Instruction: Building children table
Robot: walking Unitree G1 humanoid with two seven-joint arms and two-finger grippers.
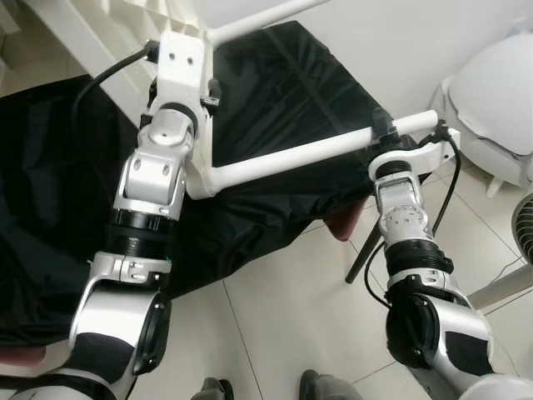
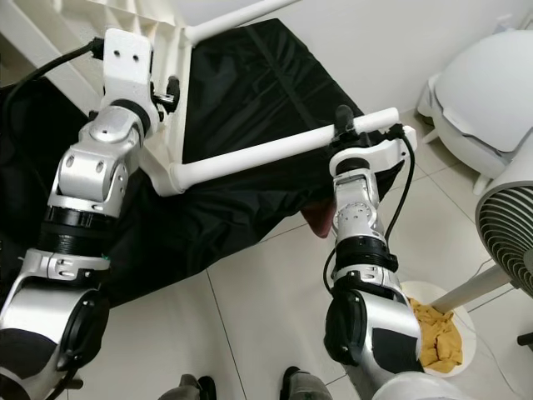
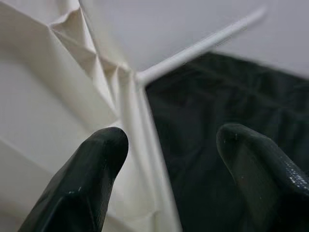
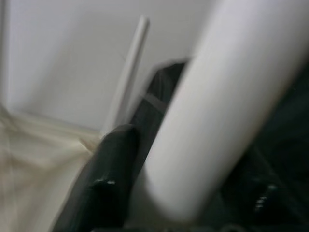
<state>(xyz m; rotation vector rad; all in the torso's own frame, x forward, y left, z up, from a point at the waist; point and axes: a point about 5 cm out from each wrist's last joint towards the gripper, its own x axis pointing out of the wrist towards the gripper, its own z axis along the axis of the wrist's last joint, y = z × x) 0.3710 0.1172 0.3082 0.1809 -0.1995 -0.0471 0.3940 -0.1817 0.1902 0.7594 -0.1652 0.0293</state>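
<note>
Upturned white children's table (image 1: 179,21) lying over black cloth (image 1: 275,92) on a raised table. Right claw (image 2: 343,117) pinching near the tip of one leg (image 1: 300,154); left claw (image 3: 169,159) spread beside ribbed underside. Probably light, rigid, smooth plastic; best gripped low on leg.

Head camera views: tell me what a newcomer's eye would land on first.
The white table leg slants across the middle, over a black cloth spread over a raised table. The right end effector is closed around that leg near its free end, while the left end effector sits open at the ribbed white table underside. A white fan stands at the right edge.
</note>
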